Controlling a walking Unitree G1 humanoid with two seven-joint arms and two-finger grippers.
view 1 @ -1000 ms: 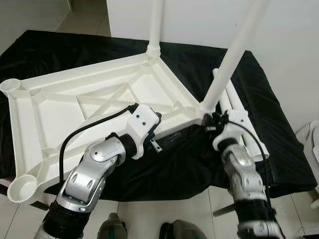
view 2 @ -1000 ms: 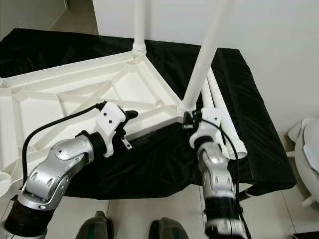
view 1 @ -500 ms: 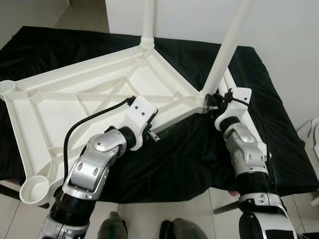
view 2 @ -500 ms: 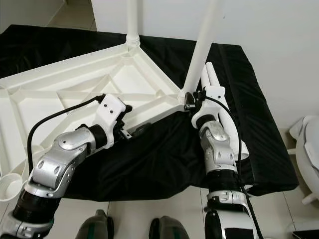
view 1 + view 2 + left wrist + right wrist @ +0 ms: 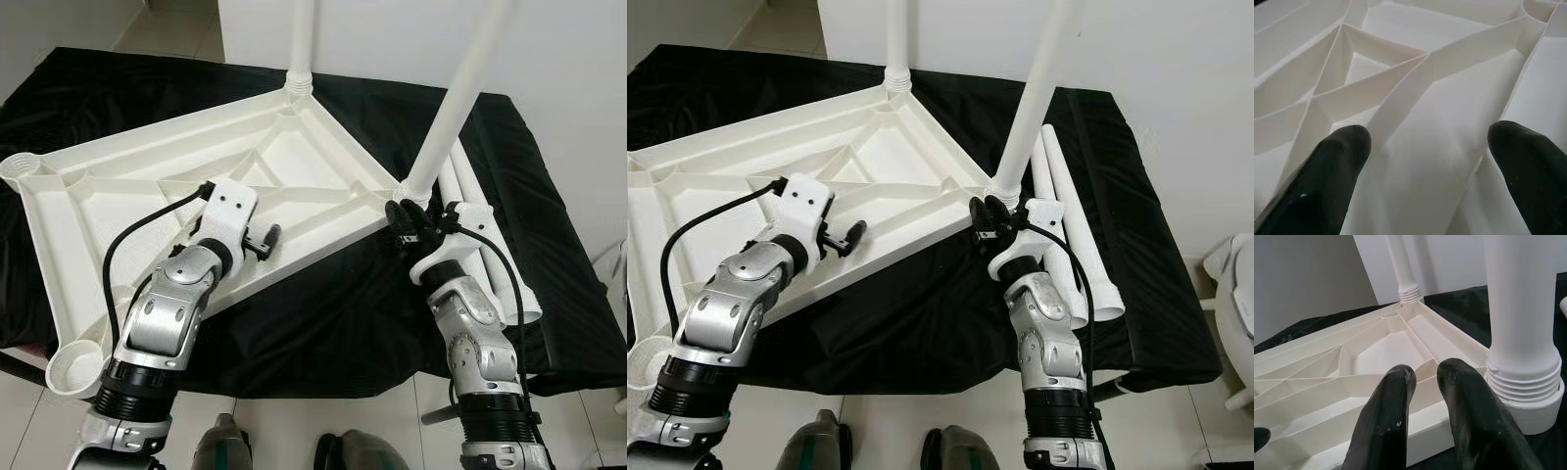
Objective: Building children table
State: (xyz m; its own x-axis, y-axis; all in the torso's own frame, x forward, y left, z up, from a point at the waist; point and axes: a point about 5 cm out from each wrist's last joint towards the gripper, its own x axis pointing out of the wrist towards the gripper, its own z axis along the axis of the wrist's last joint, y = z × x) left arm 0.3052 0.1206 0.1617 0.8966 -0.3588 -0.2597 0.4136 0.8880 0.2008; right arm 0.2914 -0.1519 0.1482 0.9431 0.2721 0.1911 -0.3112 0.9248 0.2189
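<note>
Upside-down white table (image 5: 147, 196) lies on the black-draped tabletop (image 5: 549, 294). Looks like light, stiff, slick plastic; you'd best grab a rim or rib, not the flat panels. Four legs: two (image 5: 458, 98) screwed in upright at the far and right corners, two loose (image 5: 1073, 235) on the cloth beside them. Two sockets (image 5: 71, 364) empty. Left gripper (image 5: 1425, 161) hangs over the ribs, fingers spread, holding nothing. Right gripper (image 5: 1422, 396) by the right corner leg, fingers nearly closed, empty.
</note>
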